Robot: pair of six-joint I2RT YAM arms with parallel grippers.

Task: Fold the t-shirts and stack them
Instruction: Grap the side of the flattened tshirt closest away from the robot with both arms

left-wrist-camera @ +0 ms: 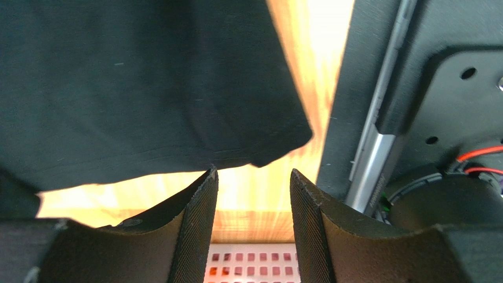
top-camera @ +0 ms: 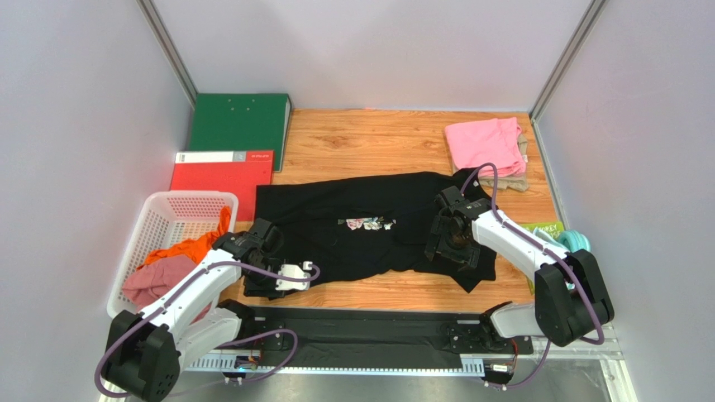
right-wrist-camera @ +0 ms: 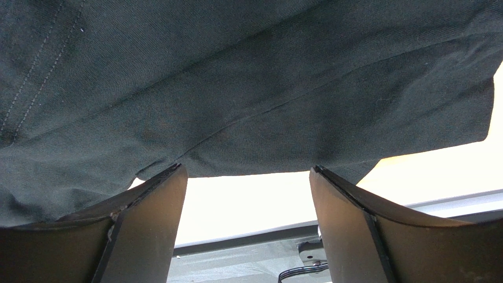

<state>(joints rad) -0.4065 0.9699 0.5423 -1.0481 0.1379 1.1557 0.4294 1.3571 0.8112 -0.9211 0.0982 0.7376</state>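
Note:
A large black t-shirt (top-camera: 361,226) with a small floral print lies spread across the middle of the wood table. My left gripper (top-camera: 267,283) hovers at its near-left corner. In the left wrist view that gripper (left-wrist-camera: 252,177) is open, with bare wood between its fingers and the black shirt's hem (left-wrist-camera: 147,88) just past the tips. My right gripper (top-camera: 451,254) is over the shirt's right side. It (right-wrist-camera: 248,171) stands open and empty, the black cloth (right-wrist-camera: 236,88) lying just beyond its tips. A folded pink shirt (top-camera: 482,142) lies on a beige one (top-camera: 516,180) at back right.
A white basket (top-camera: 172,198) at the left holds an orange shirt (top-camera: 201,245) and a dusty-rose shirt (top-camera: 159,280). A green binder (top-camera: 239,121) and a red binder (top-camera: 220,173) lie at back left. A teal coiled bundle (top-camera: 575,241) sits at the right edge. Grey walls enclose the table.

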